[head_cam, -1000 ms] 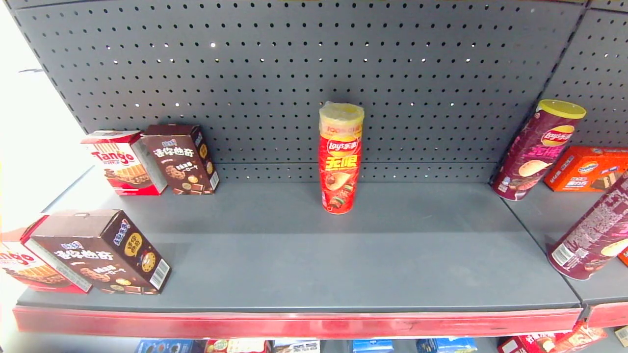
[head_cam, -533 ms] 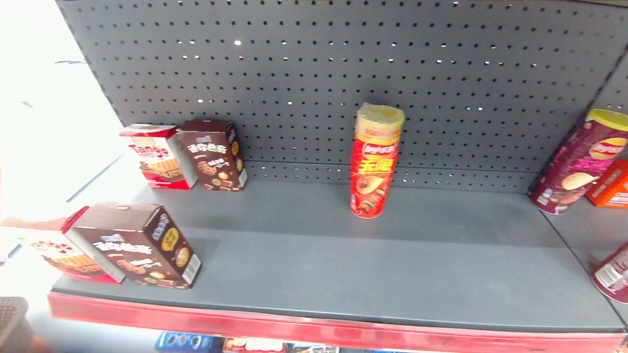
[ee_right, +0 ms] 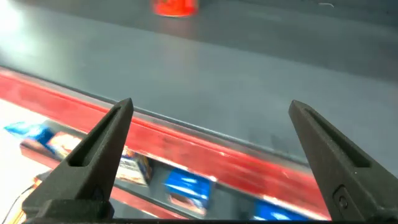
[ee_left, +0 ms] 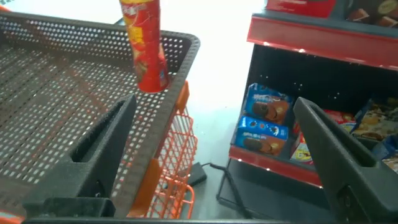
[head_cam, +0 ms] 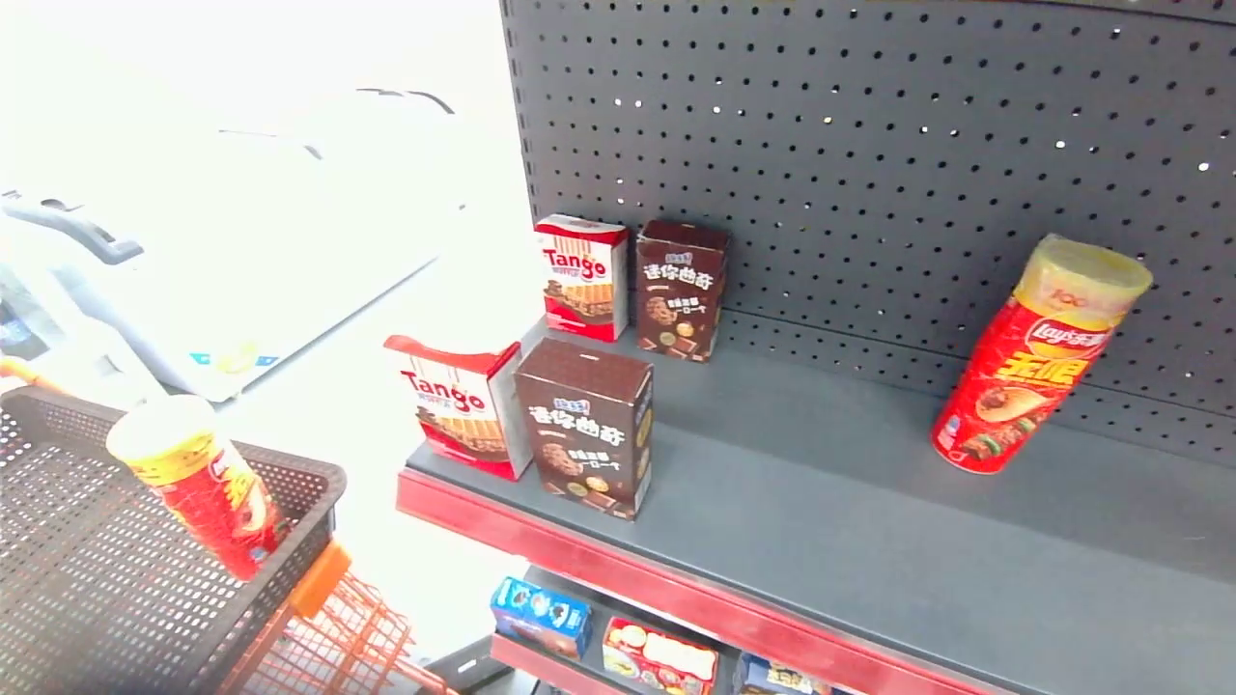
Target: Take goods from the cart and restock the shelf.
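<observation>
My left end effector (ee_left: pixel 214 104) hangs wide open above the cart (head_cam: pixel 323 480), and my right end effector (ee_right: pixel 209 106) is open too, by the shelf (head_cam: pixel 821 521). The chips can (ee_left: pixel 144 46) stands upright near the basket's corner, so I'd grab it mid-body, squarely.

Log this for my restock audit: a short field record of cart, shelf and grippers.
cart basket: one red cart can, standing
shelf: one red shelf can by pegboard
boxes at shelf's left end: rear wafer box, rear cookie box, front wafer box, front cookie box
left gripper: open, empty, over the cart
right gripper: open, empty, facing shelf edge
</observation>
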Controlling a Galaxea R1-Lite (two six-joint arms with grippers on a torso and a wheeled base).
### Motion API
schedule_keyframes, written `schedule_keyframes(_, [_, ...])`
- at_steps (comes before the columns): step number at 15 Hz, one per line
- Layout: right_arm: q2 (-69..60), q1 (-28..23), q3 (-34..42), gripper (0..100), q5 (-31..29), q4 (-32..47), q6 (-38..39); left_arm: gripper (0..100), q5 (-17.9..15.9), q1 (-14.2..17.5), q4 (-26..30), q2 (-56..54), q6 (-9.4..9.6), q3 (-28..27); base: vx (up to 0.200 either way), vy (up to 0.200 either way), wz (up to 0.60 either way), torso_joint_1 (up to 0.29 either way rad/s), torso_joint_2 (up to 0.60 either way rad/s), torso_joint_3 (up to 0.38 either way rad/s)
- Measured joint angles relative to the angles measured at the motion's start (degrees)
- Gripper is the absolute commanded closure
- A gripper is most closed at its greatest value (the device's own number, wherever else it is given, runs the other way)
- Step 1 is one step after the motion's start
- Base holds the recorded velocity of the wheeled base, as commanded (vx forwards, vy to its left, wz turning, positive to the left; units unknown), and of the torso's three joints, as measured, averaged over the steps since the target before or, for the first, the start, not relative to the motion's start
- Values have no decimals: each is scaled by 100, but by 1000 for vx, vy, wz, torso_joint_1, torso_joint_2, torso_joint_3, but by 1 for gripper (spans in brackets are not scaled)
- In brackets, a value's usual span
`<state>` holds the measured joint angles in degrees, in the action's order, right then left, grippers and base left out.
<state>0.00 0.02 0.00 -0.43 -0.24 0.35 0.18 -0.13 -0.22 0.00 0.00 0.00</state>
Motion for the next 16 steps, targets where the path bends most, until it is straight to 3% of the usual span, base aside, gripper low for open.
schedule_keyframes(12, [0, 2, 0, 0, -1, 0, -2, 0, -11, 2, 0, 0, 10, 0, 0, 0, 0, 0, 0, 0])
schedule_keyframes(16, [0, 2, 0, 0, -1, 0, -2, 0, 151, 6, 115, 274, 300, -410, 0, 0, 0, 0, 0, 0])
